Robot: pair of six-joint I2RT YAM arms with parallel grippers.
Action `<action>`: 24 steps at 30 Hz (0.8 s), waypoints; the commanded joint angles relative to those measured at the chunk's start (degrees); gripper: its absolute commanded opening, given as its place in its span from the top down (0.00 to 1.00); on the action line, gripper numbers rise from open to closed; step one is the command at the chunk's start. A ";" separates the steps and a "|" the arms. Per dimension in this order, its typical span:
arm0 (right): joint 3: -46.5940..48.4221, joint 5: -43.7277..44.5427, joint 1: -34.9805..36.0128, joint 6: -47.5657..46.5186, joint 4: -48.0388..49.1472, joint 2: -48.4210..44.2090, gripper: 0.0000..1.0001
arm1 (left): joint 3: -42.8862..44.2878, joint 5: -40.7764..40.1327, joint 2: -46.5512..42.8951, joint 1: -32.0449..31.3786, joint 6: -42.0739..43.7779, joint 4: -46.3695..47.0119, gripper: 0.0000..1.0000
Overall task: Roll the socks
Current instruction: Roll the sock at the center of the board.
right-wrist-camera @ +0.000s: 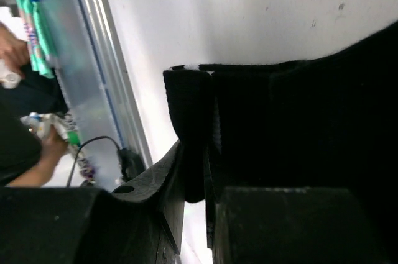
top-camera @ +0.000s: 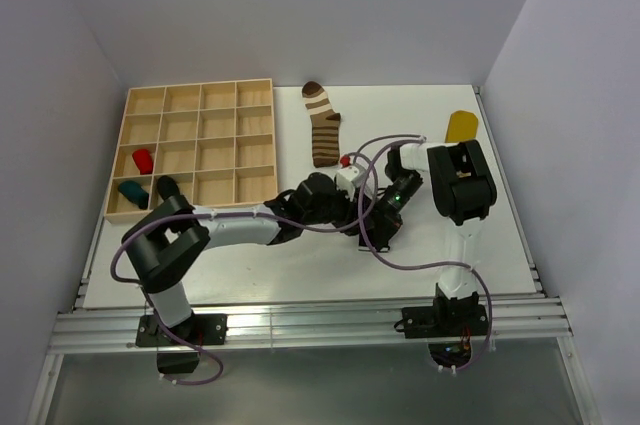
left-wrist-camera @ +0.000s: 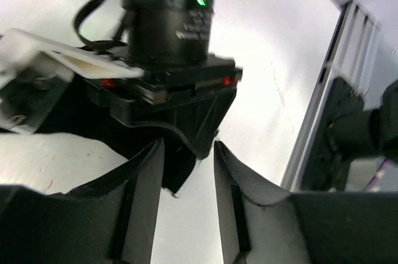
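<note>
My right hand (right-wrist-camera: 194,174) is clenched on a folded edge of the soft black fabric sock (right-wrist-camera: 261,115) in the middle of the white tabletop (top-camera: 505,235), I'd judge to anchor the roll. My left hand (left-wrist-camera: 186,164) faces it, fingers parted short of the sock and gripping nothing. The brown-and-cream striped sock (top-camera: 322,123) lies at 11 o'clock.

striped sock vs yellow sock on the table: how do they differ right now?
The striped sock is brown-and-cream banded; the yellow sock is plain. The striped sock lies full-length beside the tray; the yellow sock shows only a short piece by the right arm. Both lie on the table, ungripped.
</note>
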 commanded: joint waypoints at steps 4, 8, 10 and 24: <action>4.31 -1.09 -1.00 -2.96 -7.37 3.94 0.83 | 1.43 8.10 4.25 -1.28 9.53 5.33 0.54; 6.51 -0.74 -1.27 -2.97 -9.67 7.10 0.82 | 1.95 10.21 6.62 -1.80 9.70 6.30 0.53; 7.30 -0.83 -1.35 -2.09 -9.58 7.54 0.82 | 2.65 10.91 7.76 -1.98 9.62 6.39 0.53; 8.97 -0.13 -1.44 -0.15 -9.84 9.83 0.82 | 0.81 10.92 11.98 -2.15 8.91 10.25 0.52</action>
